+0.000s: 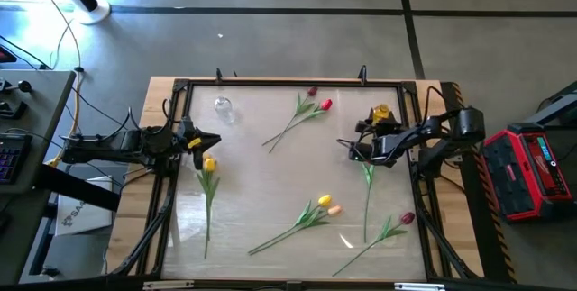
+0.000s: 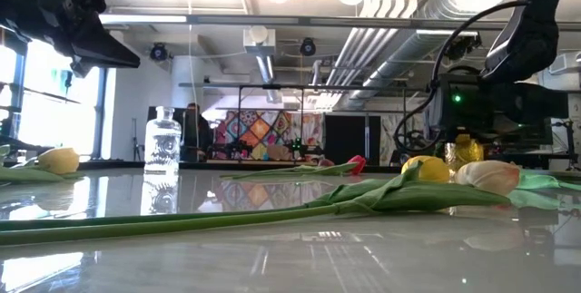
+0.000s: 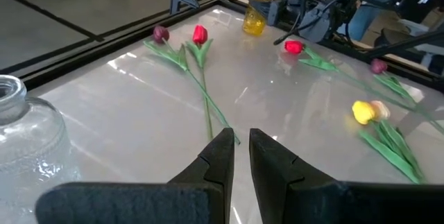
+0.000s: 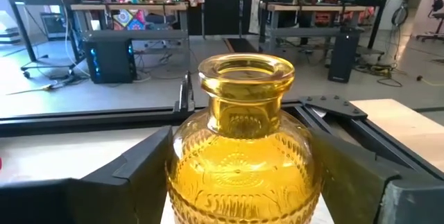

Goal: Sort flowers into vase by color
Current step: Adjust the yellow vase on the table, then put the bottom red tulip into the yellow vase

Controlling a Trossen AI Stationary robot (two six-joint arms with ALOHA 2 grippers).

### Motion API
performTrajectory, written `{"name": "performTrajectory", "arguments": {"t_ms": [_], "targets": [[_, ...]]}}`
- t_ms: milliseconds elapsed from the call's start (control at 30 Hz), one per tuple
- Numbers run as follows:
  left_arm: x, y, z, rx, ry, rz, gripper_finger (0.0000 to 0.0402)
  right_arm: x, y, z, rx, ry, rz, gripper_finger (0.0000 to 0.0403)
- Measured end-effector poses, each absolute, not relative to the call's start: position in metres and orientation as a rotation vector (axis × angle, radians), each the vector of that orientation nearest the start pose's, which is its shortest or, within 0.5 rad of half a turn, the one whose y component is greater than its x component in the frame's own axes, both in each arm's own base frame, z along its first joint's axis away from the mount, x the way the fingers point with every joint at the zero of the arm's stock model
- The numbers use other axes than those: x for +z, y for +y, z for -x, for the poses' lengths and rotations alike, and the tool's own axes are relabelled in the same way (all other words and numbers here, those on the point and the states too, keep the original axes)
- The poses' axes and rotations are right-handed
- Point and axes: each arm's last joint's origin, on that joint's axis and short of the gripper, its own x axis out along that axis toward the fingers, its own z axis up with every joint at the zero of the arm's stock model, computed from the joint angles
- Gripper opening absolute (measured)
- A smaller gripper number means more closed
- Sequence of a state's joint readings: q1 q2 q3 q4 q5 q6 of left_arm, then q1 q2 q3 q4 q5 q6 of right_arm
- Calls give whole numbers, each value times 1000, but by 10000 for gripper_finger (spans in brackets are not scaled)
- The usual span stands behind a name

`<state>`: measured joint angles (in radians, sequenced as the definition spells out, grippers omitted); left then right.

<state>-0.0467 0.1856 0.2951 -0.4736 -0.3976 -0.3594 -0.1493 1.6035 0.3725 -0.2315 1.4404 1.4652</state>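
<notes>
High view shows every flower (image 1: 311,109) lying loose on the table (image 1: 261,174), none in the clear vase (image 1: 223,107) or yellow vase (image 1: 380,113), so sorting is all ahead. My right tool (image 1: 368,150) straddles the yellow vase wide open; my left tool (image 1: 209,141) hangs narrow and empty above a yellow tulip (image 1: 209,164).

- Clear vase (image 1: 223,108) standing near the tabletop's (image 1: 261,192) far-left corner, blocking passage there.
- Yellow vase (image 1: 380,113) occupying the far-right corner, filling the gap between the right gripper's (image 1: 361,147) spread fingers.
- Tulips (image 1: 311,215) lying flat across the near half; open room lying over the tabletop's centre.
</notes>
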Motion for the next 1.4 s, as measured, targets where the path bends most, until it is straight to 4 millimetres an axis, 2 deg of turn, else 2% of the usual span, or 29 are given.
{"name": "performTrajectory", "arguments": {"t_ms": [500, 833, 967, 1233, 1400], "targets": [[205, 6, -86, 380, 295, 280, 35, 91, -50, -165, -1667, 181, -189, 335], [205, 6, -86, 378, 297, 274, 35, 115, -48, -159, -1643, 142, -274, 339], [205, 6, -86, 378, 297, 274, 35, 135, -47, -154, -1627, 175, -330, 339], [205, 6, -87, 375, 296, 256, 35, 191, -45, -148, -1606, 245, -394, 339], [205, 6, -87, 375, 294, 257, 35, 228, -43, -149, -1545, 319, -548, 339]]}}
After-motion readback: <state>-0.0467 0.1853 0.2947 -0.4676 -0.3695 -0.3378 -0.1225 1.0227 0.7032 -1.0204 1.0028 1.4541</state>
